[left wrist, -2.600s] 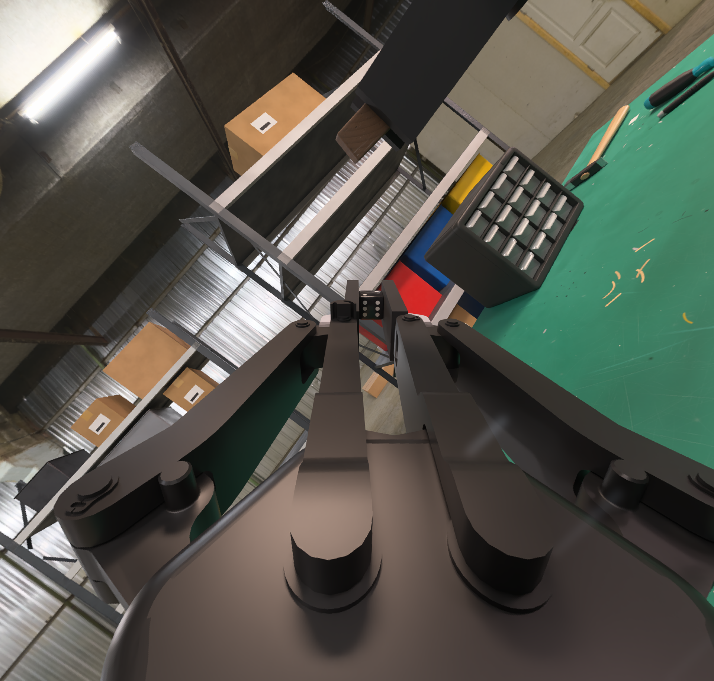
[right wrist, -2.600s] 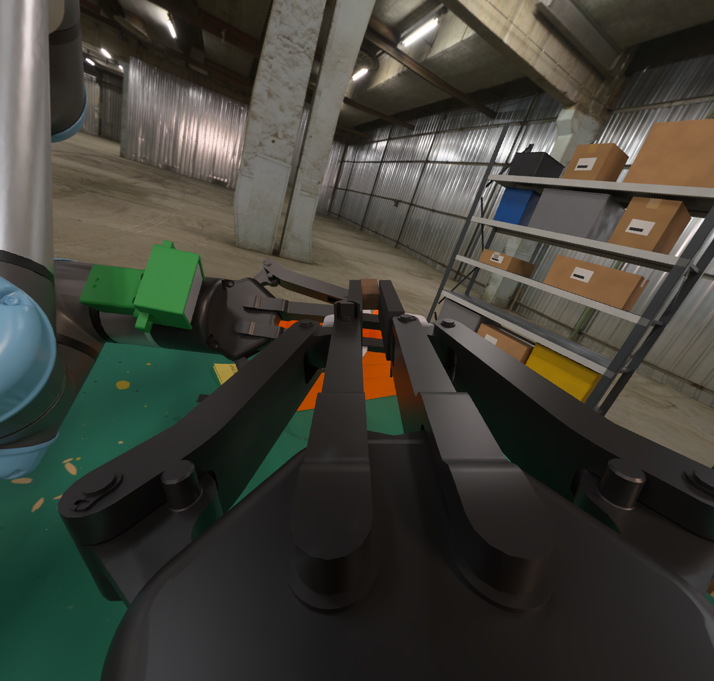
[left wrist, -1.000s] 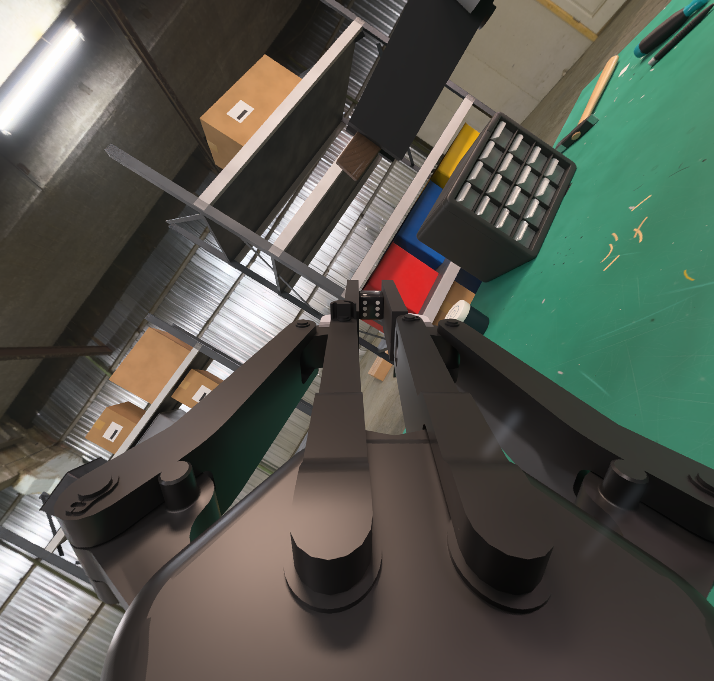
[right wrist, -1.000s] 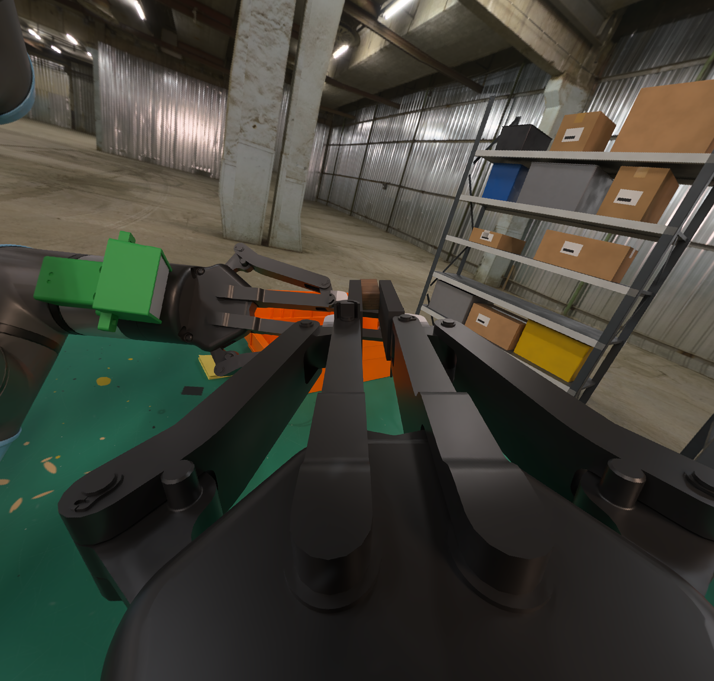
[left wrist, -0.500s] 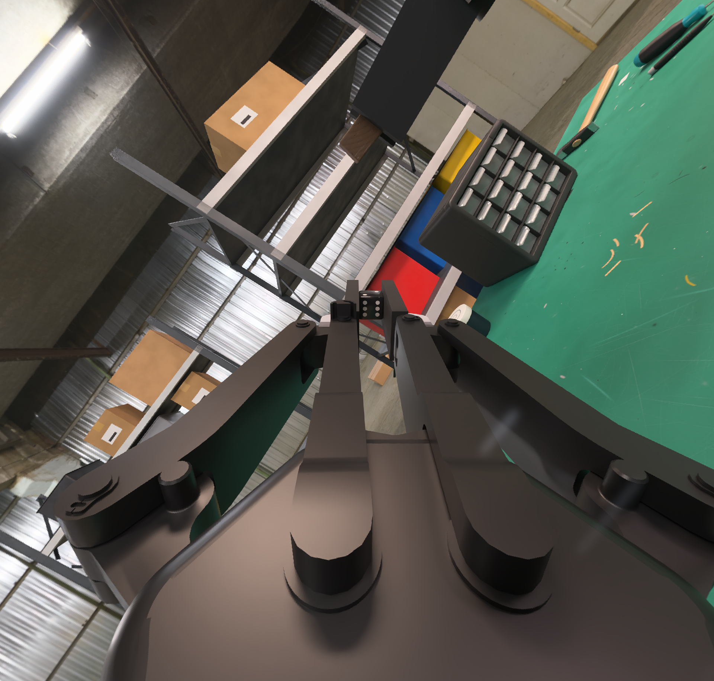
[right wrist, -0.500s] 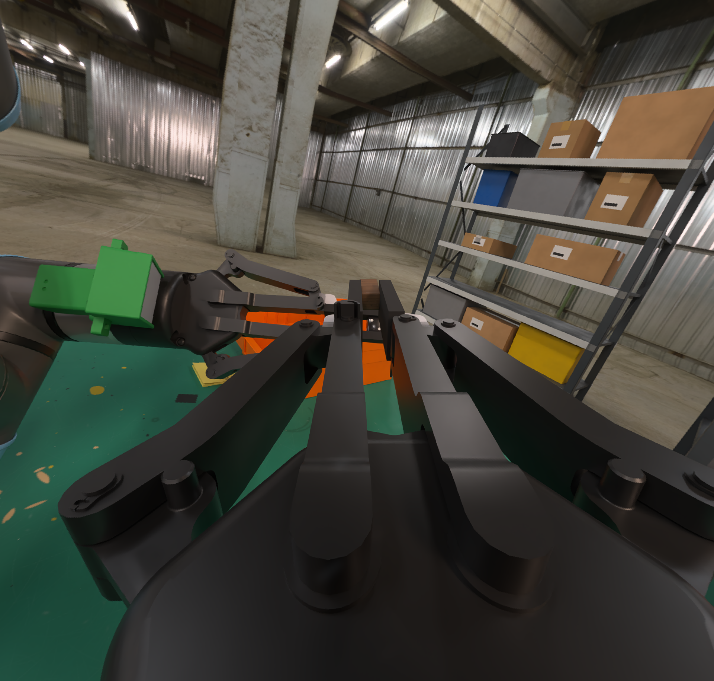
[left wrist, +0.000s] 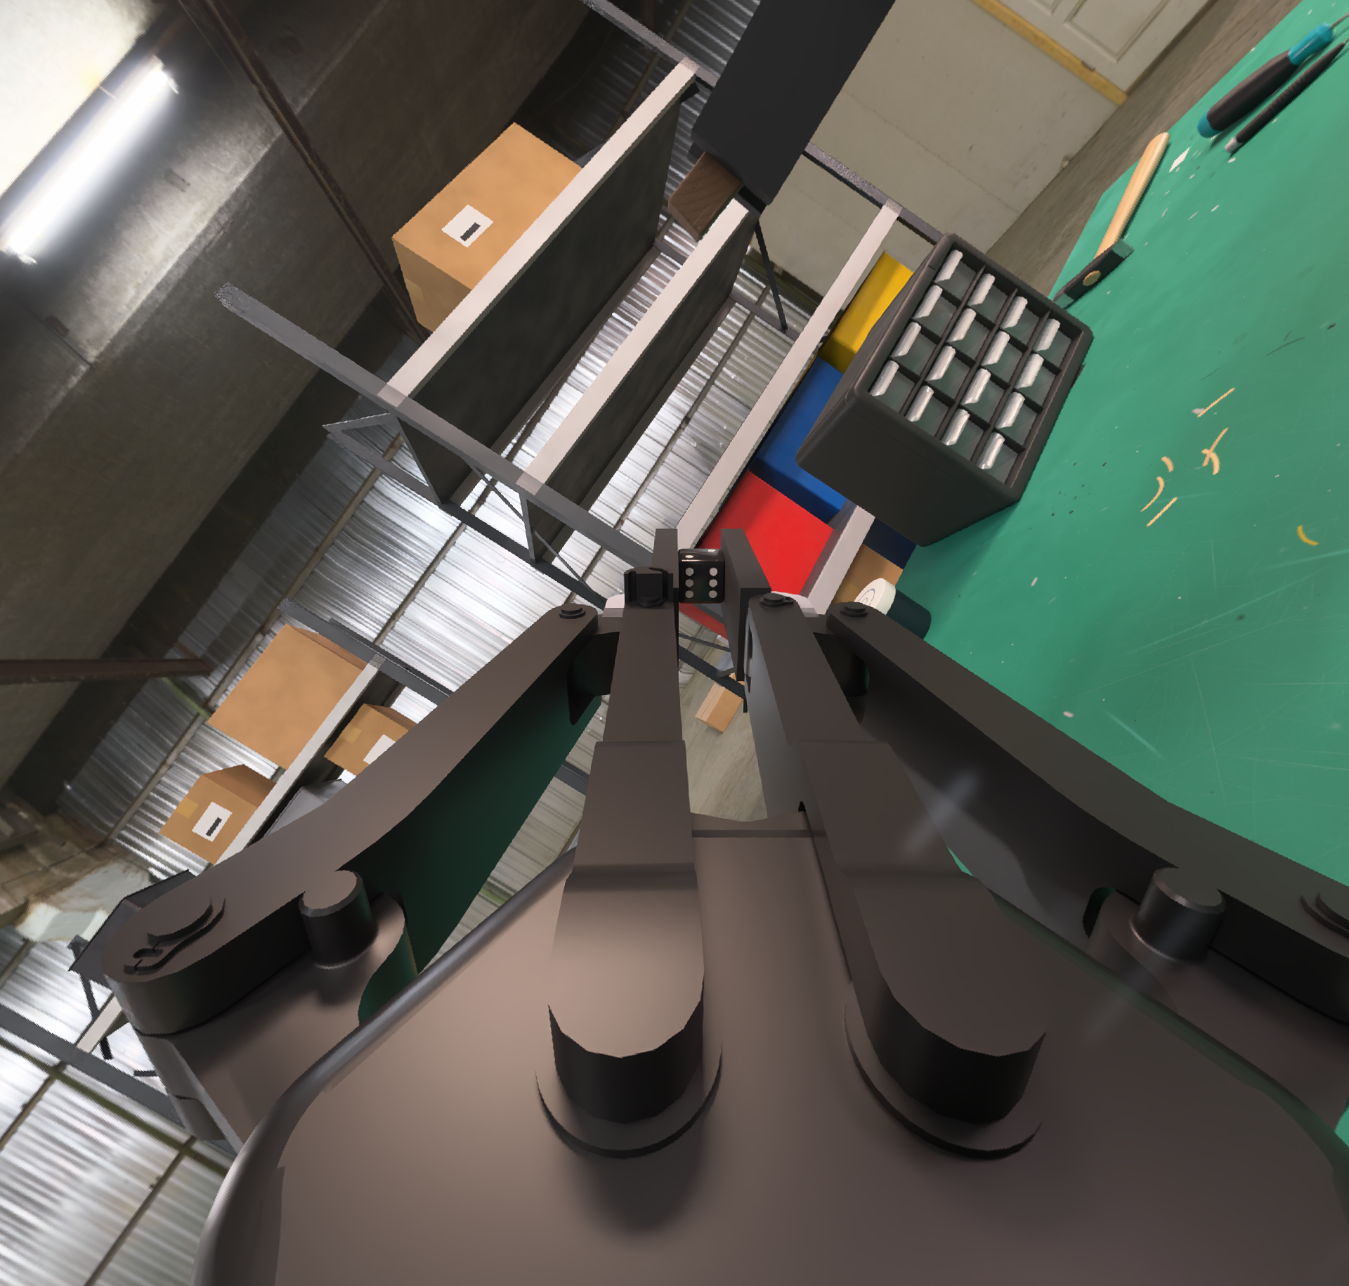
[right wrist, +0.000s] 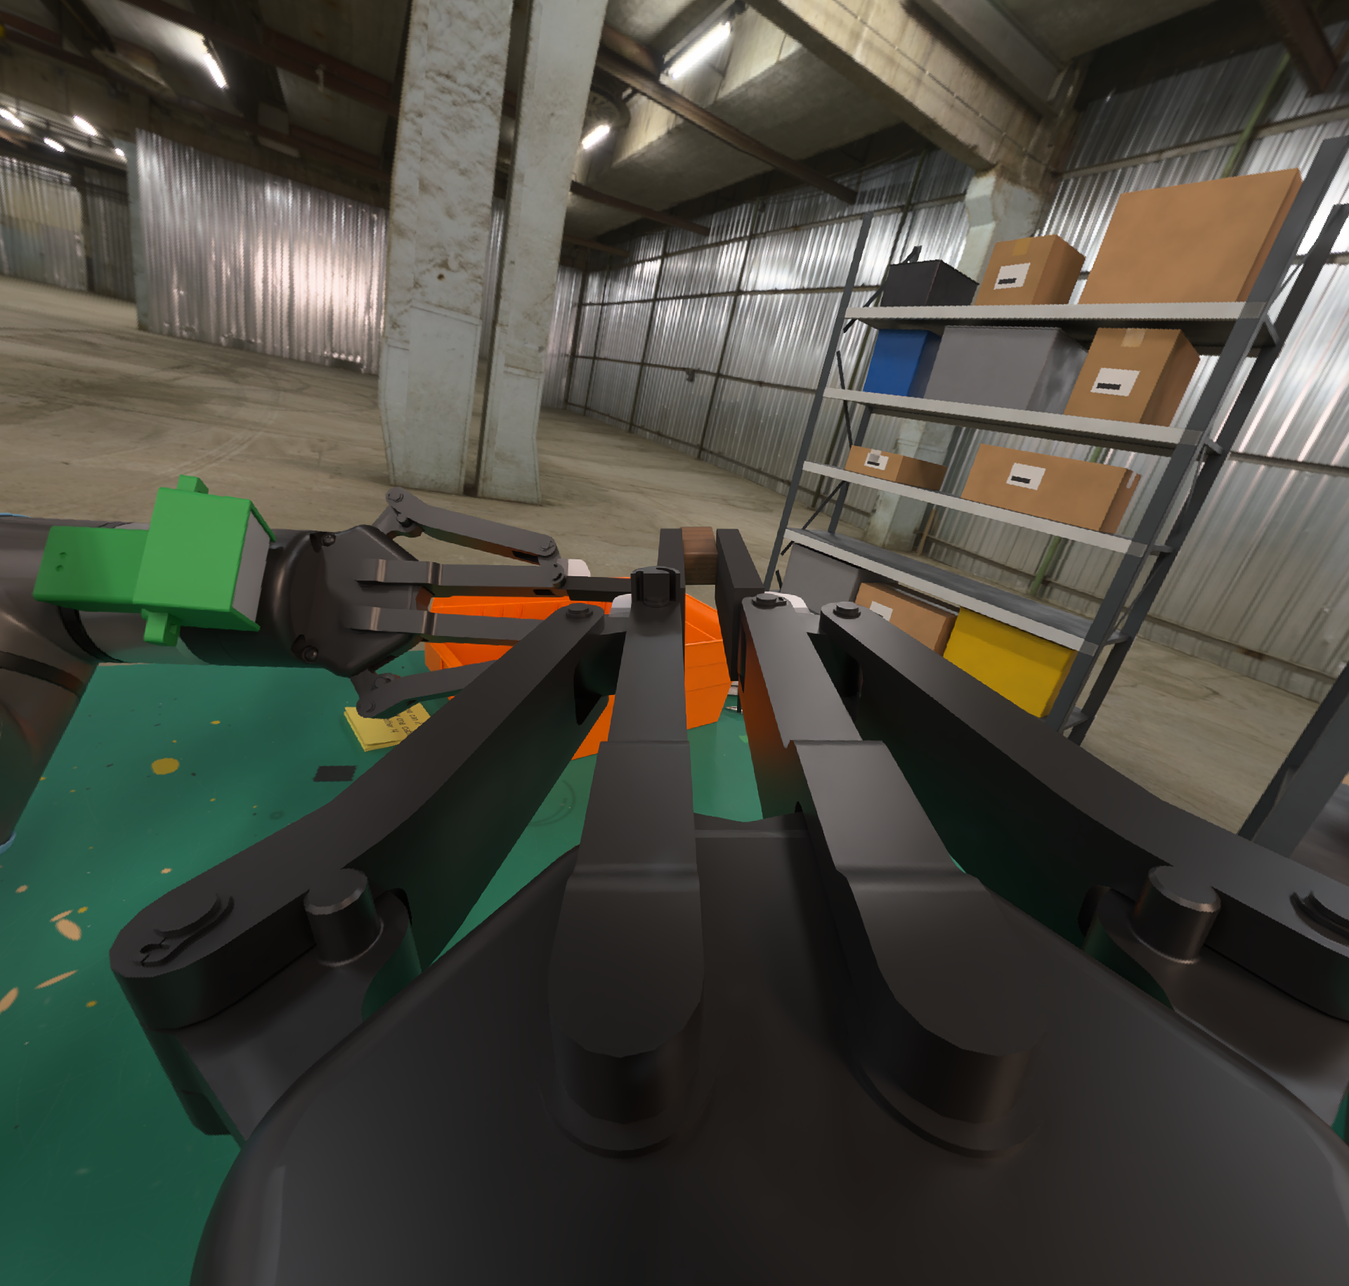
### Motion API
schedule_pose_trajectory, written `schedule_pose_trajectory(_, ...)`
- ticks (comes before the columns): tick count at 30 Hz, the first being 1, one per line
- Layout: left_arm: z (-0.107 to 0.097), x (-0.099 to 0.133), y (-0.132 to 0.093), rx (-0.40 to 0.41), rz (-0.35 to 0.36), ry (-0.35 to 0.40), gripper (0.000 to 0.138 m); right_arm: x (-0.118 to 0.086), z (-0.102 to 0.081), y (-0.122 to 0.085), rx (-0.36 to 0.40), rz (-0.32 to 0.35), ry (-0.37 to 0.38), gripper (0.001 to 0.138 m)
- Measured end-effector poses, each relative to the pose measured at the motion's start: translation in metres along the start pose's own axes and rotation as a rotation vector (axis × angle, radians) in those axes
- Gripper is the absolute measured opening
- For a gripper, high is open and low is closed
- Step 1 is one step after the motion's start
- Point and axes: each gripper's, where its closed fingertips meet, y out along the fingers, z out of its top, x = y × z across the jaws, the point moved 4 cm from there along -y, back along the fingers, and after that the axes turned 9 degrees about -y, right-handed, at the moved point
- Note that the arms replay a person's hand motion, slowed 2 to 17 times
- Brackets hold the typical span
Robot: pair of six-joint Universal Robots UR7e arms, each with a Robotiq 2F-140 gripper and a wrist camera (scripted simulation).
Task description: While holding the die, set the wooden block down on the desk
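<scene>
Since the frame before, the left wrist view has barely shifted, and the other arm's fingers have slid a little leftward in the right wrist view. One die [left wrist: 701, 575] sits pinched in the left gripper [left wrist: 699, 570] fingers, above the green bench [left wrist: 1182, 594] at 3 o'clock. One wooden block [right wrist: 698, 554] is clamped in the right gripper [right wrist: 699, 557] fingers, off the bench. One grey compartment box [left wrist: 942, 404] stands at 1 o'clock; one orange bin [right wrist: 701, 659] lies at 12.

Seen from the right wrist camera, the left gripper [right wrist: 584, 586] with its green wrist block has swung from a downward slant to level and shifted left, baring more of the orange plastic bin [right wrist: 693, 667] and the yellow paper note [right wrist: 387, 725]. In the left wrist view the dark grid-topped box [left wrist: 949, 389] sits slightly higher and a white tape roll [left wrist: 872, 597] has appeared beside the fingers
</scene>
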Motion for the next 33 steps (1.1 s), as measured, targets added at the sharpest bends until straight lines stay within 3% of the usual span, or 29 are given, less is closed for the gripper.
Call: schedule_pose_trajectory(33,0.004,-0.002,-0.002,0.016,-0.027,-0.026,0.016,0.041,-0.010,-0.050,-0.099,-0.071,0.004,0.012)
